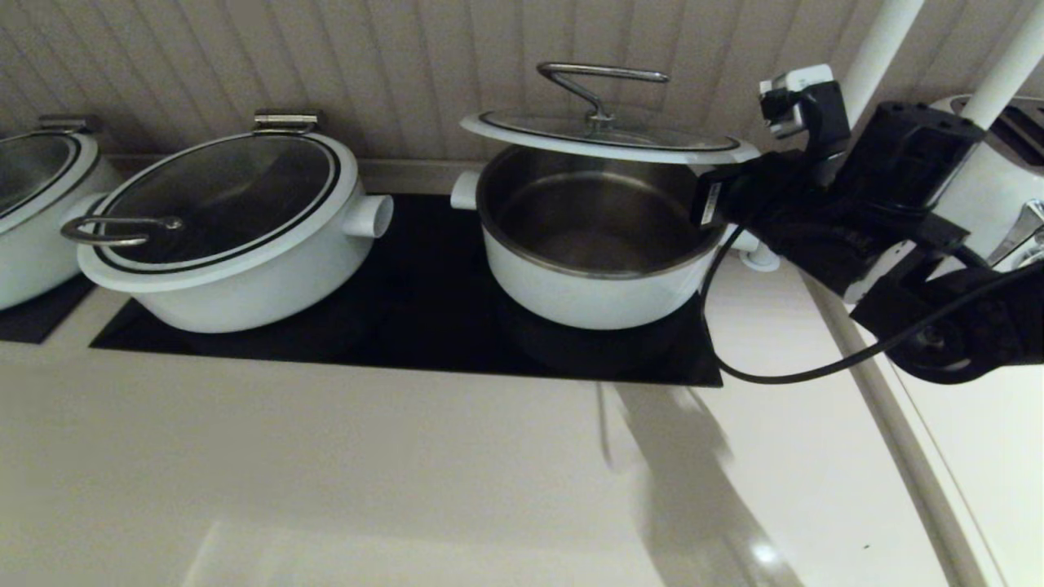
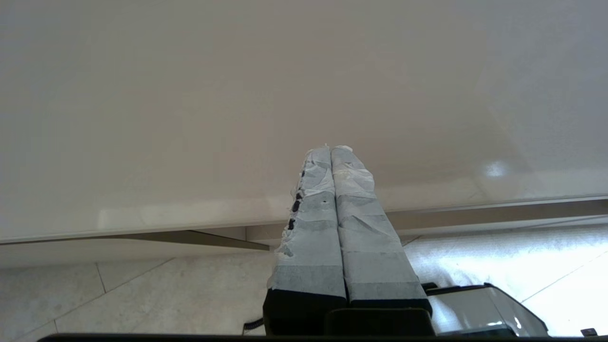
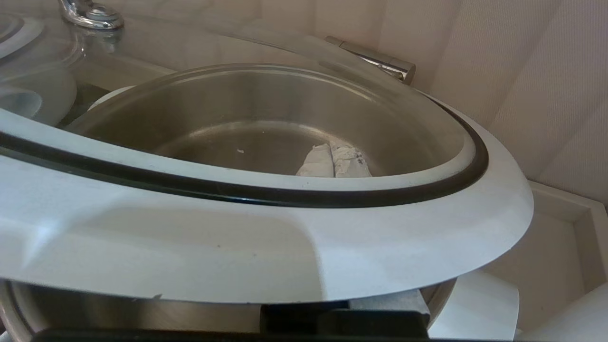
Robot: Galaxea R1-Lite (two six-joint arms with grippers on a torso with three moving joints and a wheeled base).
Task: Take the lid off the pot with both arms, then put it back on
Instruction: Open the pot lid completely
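Right jaws [image 3: 332, 161] shut beneath lid [image 1: 608, 134], propping it above pot [image 1: 591, 244]; left jaws [image 2: 330, 154] pressed together, empty.

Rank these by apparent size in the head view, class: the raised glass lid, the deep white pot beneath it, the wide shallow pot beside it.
1. wide shallow pot
2. deep white pot and raised glass lid: alike in width, so unranked.

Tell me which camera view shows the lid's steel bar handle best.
The head view: the bar handle shows whole above the raised lid. The right wrist view catches only the handle's base at its edge. The left wrist view shows none of it.
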